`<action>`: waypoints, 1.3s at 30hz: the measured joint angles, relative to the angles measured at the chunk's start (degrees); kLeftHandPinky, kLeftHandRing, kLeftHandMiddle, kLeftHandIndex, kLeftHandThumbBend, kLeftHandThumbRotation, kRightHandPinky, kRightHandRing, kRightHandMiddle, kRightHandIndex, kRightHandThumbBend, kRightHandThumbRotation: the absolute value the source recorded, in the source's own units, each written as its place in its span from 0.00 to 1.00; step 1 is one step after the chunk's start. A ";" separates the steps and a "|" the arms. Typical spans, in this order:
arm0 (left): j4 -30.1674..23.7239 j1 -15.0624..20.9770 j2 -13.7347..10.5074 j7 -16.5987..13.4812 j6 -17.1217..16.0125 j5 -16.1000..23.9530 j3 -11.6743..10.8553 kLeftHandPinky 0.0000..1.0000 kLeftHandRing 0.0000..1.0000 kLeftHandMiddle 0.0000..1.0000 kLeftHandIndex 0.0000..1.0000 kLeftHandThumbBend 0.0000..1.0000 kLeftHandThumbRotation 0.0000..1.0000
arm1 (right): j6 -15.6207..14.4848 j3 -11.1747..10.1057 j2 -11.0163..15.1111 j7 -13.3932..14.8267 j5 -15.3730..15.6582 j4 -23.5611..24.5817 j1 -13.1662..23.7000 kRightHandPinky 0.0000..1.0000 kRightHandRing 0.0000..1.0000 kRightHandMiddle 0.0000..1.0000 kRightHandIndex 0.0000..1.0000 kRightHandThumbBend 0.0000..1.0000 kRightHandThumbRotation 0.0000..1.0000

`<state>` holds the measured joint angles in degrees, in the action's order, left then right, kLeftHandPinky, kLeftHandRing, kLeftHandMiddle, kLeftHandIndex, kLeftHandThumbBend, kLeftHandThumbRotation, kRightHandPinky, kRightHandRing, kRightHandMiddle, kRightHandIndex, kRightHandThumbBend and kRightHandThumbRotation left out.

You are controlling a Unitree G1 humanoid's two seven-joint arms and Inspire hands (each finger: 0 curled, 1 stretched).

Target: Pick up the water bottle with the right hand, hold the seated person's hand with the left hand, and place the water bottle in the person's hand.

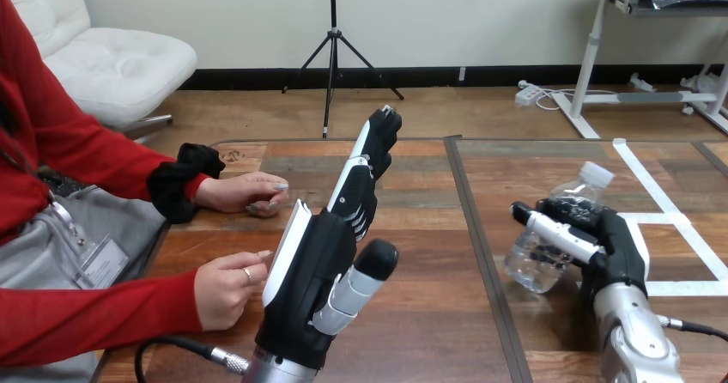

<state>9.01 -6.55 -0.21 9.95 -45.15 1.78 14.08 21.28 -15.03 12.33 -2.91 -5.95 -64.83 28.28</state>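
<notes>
Item: water bottle [530, 267], clear plastic with a white cap, tilted in the right robot hand [605, 241] at the worktop's [412, 323] right side.
Right robot hand clenched round the mid-body. Left robot hand [311, 267] raised, fingers straight, grasping nothing, just beside the person's nearer hand [223, 290]; contact unclear. Handling, by judgement: light, thin-walled, prone to dent or slip if squeezed hard. Best held at the waist, cap end free.

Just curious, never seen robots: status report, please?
Left hand open, raised, empty. Right hand shut on bottle, tilted. Person's lower hand beside left hand, not held.
</notes>
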 measured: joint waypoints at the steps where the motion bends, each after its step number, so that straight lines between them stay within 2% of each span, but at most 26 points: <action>1: 0.00 0.00 -0.01 -0.05 0.03 0.20 -0.09 1.00 1.00 1.00 1.00 0.85 1.00 | 0.00 0.12 -0.07 -0.11 0.00 0.72 -0.47 0.30 0.35 0.41 0.38 0.74 0.00; 7: 0.00 -0.03 -0.20 -0.35 0.19 1.46 -0.83 1.00 1.00 1.00 1.00 0.92 1.00 | -0.03 0.90 -0.36 -0.85 0.12 5.41 -3.65 0.30 0.34 0.40 0.38 0.74 0.00; 17: 0.01 -0.04 -0.89 -0.34 0.47 1.49 -1.72 1.00 1.00 1.00 1.00 0.98 0.97 | -1.15 1.84 -0.66 -2.27 0.18 12.89 -9.01 0.30 0.34 0.39 0.38 0.76 0.00; 30: 0.02 -0.08 -2.01 -0.41 0.57 1.51 -2.22 0.98 0.99 1.00 1.00 0.99 0.90 | -4.21 3.01 -0.66 -4.48 0.32 21.92 -15.50 0.30 0.34 0.40 0.39 0.76 0.00; 35: 0.02 -0.08 -2.08 -1.86 0.58 3.48 -2.94 0.94 0.98 1.00 1.00 1.00 0.88 | -4.98 3.57 -0.65 -5.33 0.62 25.29 -17.56 0.31 0.36 0.41 0.40 0.77 0.00; 39: 0.00 -0.09 -1.96 -3.85 0.79 5.66 -3.76 0.96 0.99 1.00 1.00 1.00 0.89 | -5.48 4.09 -0.65 -6.00 1.55 27.92 -19.01 0.32 0.36 0.41 0.40 0.78 0.00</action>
<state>9.01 -6.64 -2.18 6.10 -44.35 7.44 10.33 15.80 -10.94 11.68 -8.92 -4.40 -36.91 9.27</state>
